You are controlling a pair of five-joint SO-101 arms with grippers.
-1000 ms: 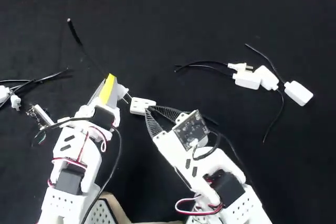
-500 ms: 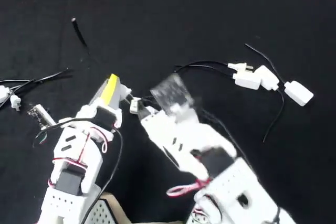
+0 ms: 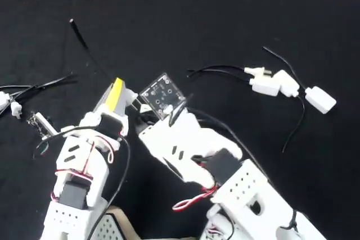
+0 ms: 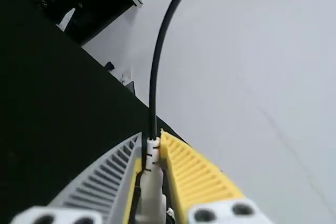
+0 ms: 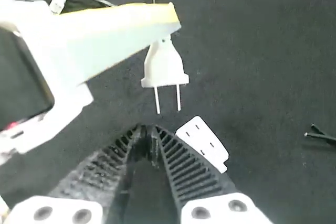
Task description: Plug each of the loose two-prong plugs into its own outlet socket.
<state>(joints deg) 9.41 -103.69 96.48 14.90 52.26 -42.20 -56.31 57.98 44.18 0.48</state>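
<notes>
My left gripper [image 4: 152, 137] is shut on a white two-prong plug [image 4: 151, 182], whose black cord [image 4: 160, 51] runs up and away. In the high view the left gripper [image 3: 120, 95] holds the plug [image 3: 131, 97] well above the cloth. In the right wrist view that plug [image 5: 164, 66] hangs prongs down under the yellow finger [image 5: 121, 22]. A white outlet socket [image 5: 202, 143] lies flat on the cloth below it. My right gripper [image 5: 148, 128] is shut with nothing in it, its tips beside the socket. The right arm's wrist [image 3: 162, 95] covers the socket from above.
A joined plug and socket [image 3: 273, 84], another white socket [image 3: 319, 99] and black cords [image 3: 216, 71] lie at the right of the black table [image 3: 225, 21]. Small white parts [image 3: 16, 108] and loose wires [image 3: 50, 82] sit at the left edge.
The right arm has turned and moved a little left toward the left gripper, so its wrist now hides the socket in the high view. The left arm with its plug has hardly moved.
</notes>
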